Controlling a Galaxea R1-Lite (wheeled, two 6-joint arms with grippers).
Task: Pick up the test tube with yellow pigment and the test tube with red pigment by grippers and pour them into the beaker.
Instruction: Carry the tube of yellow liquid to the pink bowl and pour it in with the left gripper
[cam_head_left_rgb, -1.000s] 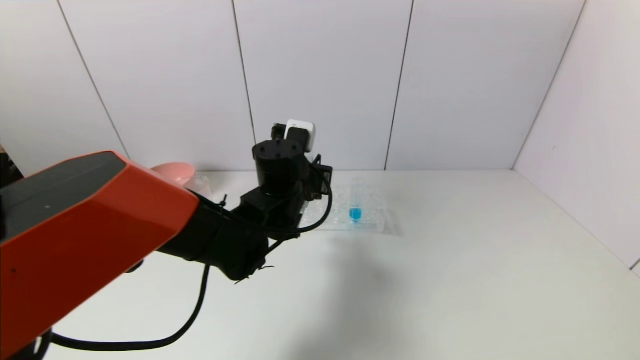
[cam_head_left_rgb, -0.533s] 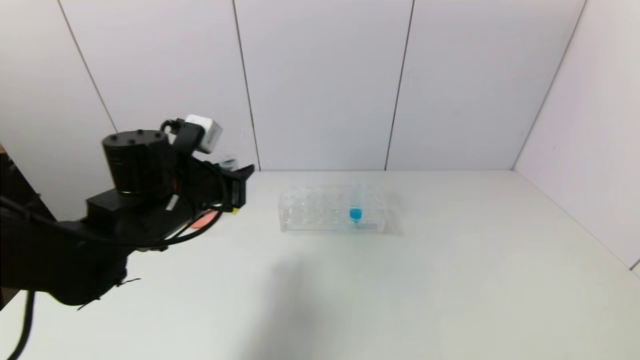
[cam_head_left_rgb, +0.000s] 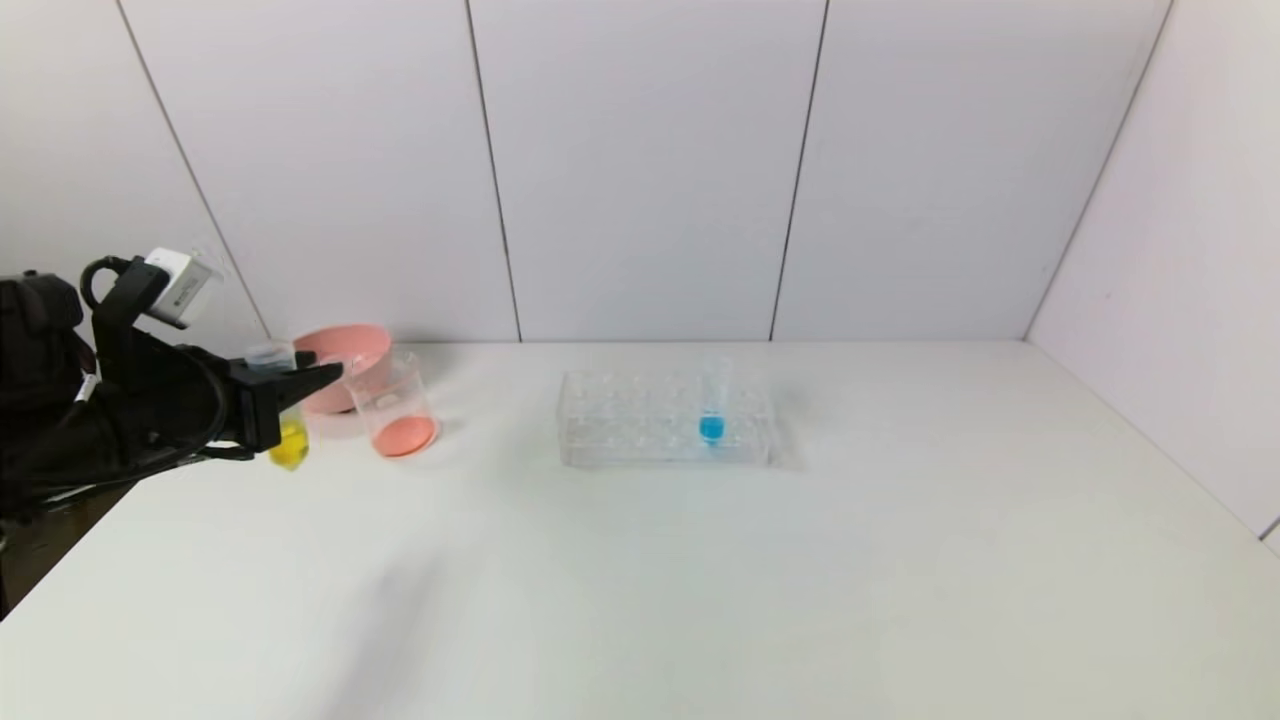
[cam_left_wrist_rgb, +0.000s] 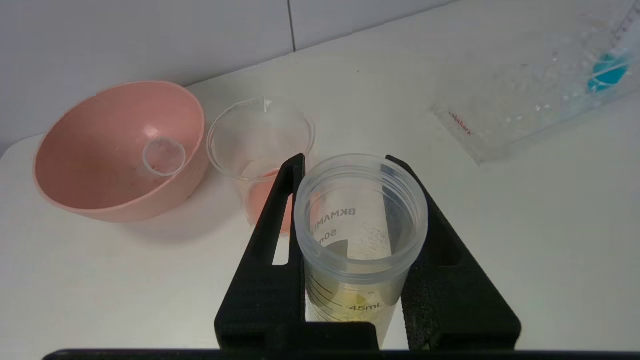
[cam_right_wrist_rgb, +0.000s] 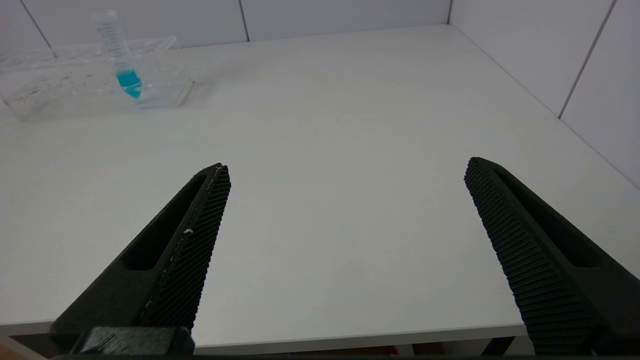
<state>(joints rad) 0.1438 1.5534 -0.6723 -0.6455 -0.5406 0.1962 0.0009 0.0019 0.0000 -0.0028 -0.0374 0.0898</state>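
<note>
my L gripper (cam_left_wrist_rgb: 350, 240) clamped on yellow tube (cam_left_wrist_rgb: 357, 235), upright | beaker (cam_head_left_rgb: 393, 405) just beside, inboard | R gripper (cam_right_wrist_rgb: 345, 240) wide open, empty

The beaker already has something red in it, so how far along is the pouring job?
Red looks done: the beaker holds red liquid, and an empty tube lies in the pink bowl. In hand: the left gripper grips the yellow tube upright beside the beaker. Left: pouring yellow. The right gripper is open, idle.
</note>
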